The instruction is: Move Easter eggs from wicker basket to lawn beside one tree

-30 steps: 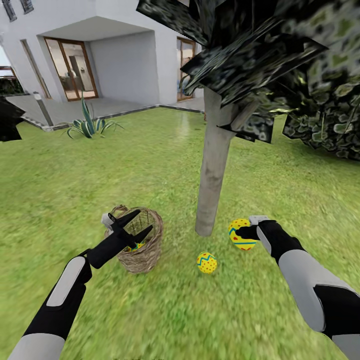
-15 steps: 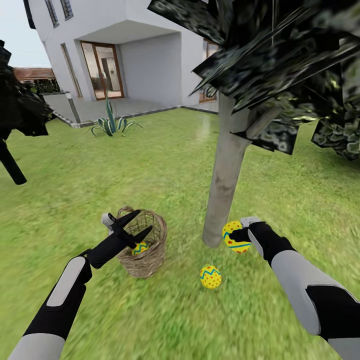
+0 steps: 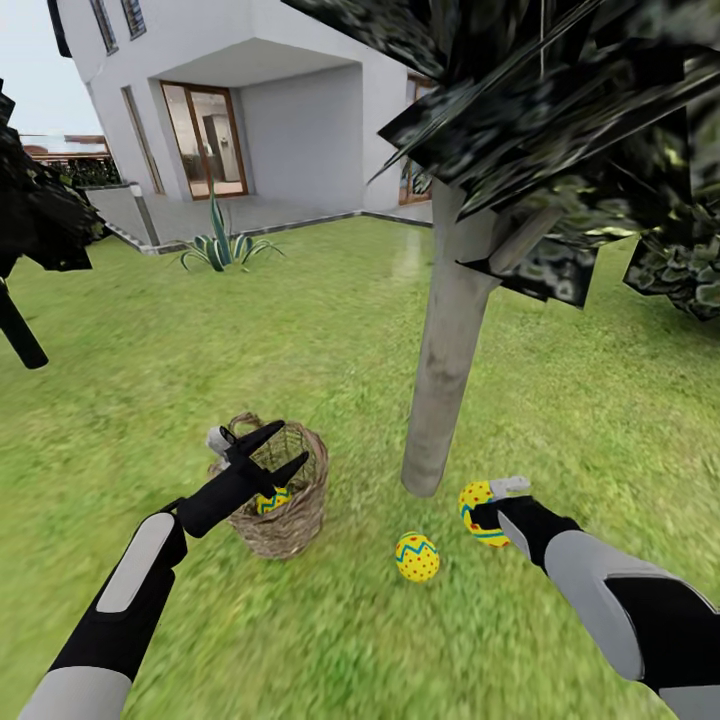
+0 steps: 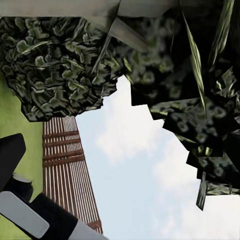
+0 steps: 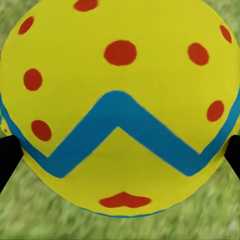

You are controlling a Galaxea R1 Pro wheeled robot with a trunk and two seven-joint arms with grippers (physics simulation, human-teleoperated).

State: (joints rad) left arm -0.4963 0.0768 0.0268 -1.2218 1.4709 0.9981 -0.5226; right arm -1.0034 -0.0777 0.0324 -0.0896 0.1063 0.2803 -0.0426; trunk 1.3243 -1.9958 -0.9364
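- Where the head view looks down over both arms, the lawn (image 3: 330, 330) spreads wide and green, with the tree (image 3: 447, 350) rising from it just ahead.
- The tree has a pale straight trunk under a dark mottled crown; the same kind of foliage (image 4: 65, 75) shows in the left wrist view against sky.
- The basket (image 3: 275, 490) stands upright on the grass to the left of the trunk, near it but apart.
- One egg (image 3: 270, 498) lies inside the basket, partly hidden by the left gripper; its markings are hard to read there.
- A second egg (image 3: 416, 556) rests on the grass, between the basket and the right arm, near the foot of the trunk.
- The right gripper (image 3: 484, 510) is clamped on the third egg (image 3: 477, 511), low beside the base of the trunk; whether that egg touches the grass cannot be told.
- In the right wrist view this held egg (image 5: 120, 105) appears yellow with a blue zigzag and red dots, a dark finger at each side and grass behind it.
- The left gripper (image 3: 280, 450) hangs over the basket's mouth, its two fingers spread apart and holding nothing.
- A white house (image 3: 230, 90) with glass doors stands beyond the lawn, a spiky plant (image 3: 218, 245) before it.
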